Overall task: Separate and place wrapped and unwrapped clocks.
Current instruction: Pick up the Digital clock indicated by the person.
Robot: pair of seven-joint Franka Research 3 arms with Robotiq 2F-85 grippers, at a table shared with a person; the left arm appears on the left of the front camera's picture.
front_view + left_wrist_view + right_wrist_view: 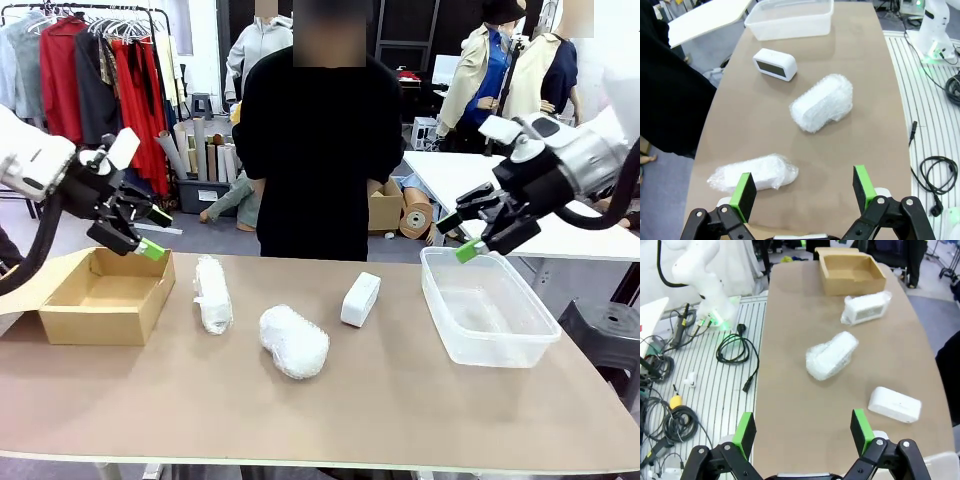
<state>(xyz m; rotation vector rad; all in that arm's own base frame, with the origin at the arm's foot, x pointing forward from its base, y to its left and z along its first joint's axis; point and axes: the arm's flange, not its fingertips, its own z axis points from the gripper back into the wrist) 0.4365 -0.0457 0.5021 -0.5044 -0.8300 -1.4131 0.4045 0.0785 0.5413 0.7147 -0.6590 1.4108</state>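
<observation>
Hanging above opposite ends of the table [420, 410], both arms carry nothing. The left gripper [156, 232] spreads its green-padded jaws wide above the far corner of the open brown cardboard box [96, 322]. The right gripper [456, 238] gapes just as wide over the far rim of the clear plastic tub [447, 312]. Between box and tub lie the slim bubble-wrap roll [212, 293], nearest the box, the lumpy fat oval bundle [294, 342], closer to the robot's edge, and the smooth, rounded bare white clock [360, 299], near the tub. A person [315, 150] in black stands behind them.
</observation>
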